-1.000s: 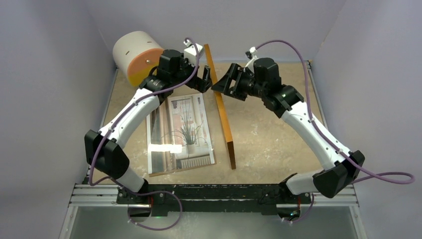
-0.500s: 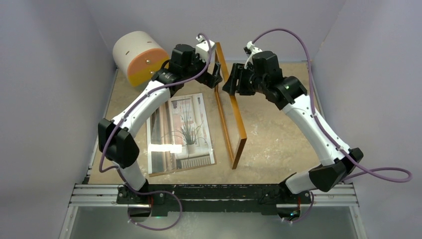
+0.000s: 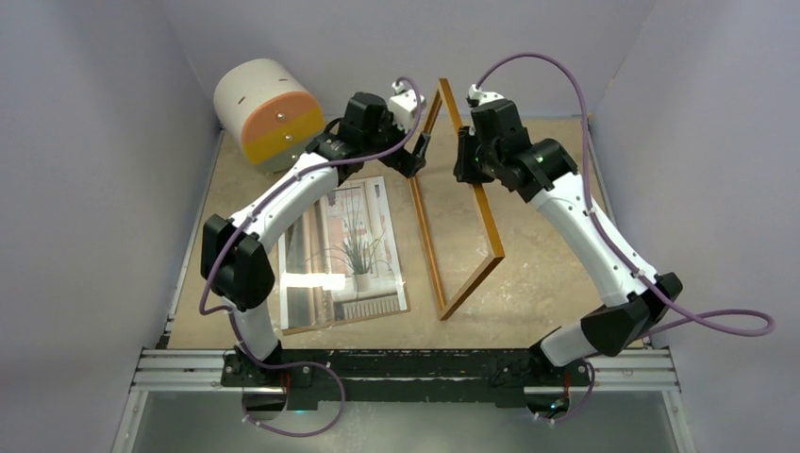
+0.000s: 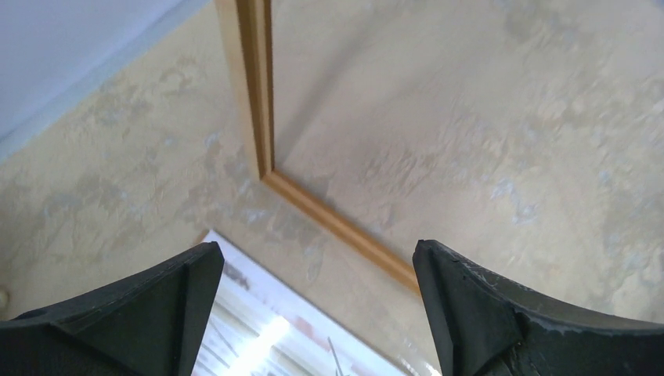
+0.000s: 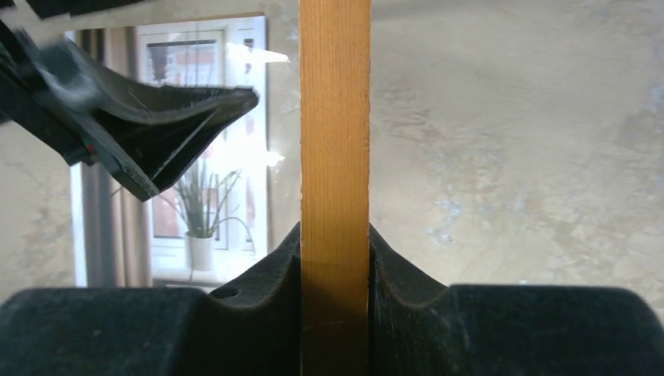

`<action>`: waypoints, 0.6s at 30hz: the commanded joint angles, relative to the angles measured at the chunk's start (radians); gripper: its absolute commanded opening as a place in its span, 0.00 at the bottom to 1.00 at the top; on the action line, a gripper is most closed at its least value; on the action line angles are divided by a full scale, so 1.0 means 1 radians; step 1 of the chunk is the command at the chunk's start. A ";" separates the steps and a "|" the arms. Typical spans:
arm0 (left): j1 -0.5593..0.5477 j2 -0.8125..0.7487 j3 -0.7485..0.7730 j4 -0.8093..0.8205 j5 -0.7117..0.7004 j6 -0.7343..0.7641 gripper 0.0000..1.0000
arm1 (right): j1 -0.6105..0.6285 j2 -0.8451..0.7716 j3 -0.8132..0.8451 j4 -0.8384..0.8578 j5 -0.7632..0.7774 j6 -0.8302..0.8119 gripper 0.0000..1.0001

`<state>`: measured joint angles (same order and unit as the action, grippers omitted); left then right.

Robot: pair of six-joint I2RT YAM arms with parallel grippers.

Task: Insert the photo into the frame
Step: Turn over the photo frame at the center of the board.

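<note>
Orange-brown thin wooden picture frame [image 3: 459,236] with a glass pane stands tilted on one long edge on the mottled beige table [image 3: 557,236]. I see my right gripper [image 3: 469,156] pinching the raised rail near its middle, pads pressed on both sides of the wood. My left gripper [image 3: 415,156] hangs just at nine o'clock of that grip, fingers spread wide with nothing between them. At nine o'clock of the frame, the paper photo [image 3: 349,250] of a spiky green potted plant lies flat, face up

The mottled beige bench [image 3: 552,264] carries the photo [image 3: 351,247] lying flat, face up, at centre left. The frame [image 3: 472,285] stands tilted on one edge at centre, and a cream-and-orange cylinder [image 3: 264,109] sits at upper left.
</note>
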<state>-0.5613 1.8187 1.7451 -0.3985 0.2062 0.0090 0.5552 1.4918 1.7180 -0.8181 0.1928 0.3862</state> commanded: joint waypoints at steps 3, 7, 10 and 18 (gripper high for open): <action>0.005 -0.062 -0.188 -0.016 -0.107 0.128 1.00 | -0.005 -0.033 -0.087 -0.077 0.291 -0.059 0.19; 0.005 -0.067 -0.282 0.010 -0.138 0.166 1.00 | -0.022 -0.055 -0.200 -0.066 0.356 -0.046 0.19; 0.005 -0.068 -0.330 0.029 -0.144 0.182 1.00 | -0.034 -0.076 -0.292 -0.027 0.364 -0.053 0.19; 0.005 -0.078 -0.367 0.043 -0.158 0.185 1.00 | -0.077 -0.038 -0.443 0.055 0.249 -0.071 0.14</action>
<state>-0.5610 1.8015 1.3869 -0.4034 0.0723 0.1726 0.4690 1.3270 1.4471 -0.7387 0.4358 0.3412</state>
